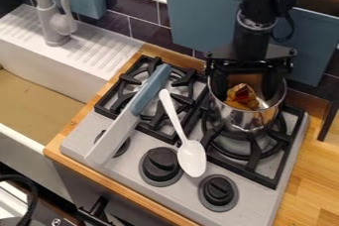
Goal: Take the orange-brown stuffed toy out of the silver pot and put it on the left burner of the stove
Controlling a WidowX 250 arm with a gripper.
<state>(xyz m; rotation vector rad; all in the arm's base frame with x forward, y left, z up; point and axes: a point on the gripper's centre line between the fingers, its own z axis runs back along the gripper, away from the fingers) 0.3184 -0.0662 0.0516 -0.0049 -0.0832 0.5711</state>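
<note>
Toy food piece (242, 97), brown with red, sits in the steel pot (245, 121) on the right burner grate (254, 158). Looks light, fairly stiff, maybe slick; sides around its middle seem the best hold. Gripper (246, 87) over the pot, jaws wide, piece roughly between and below them; can't tell contact.

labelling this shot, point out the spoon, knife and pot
white spoon (192, 159), camera view, on its bowl
knife (150, 90), camera view, on its blue handle
metal pot (242, 121), camera view, on its outer wall
</note>
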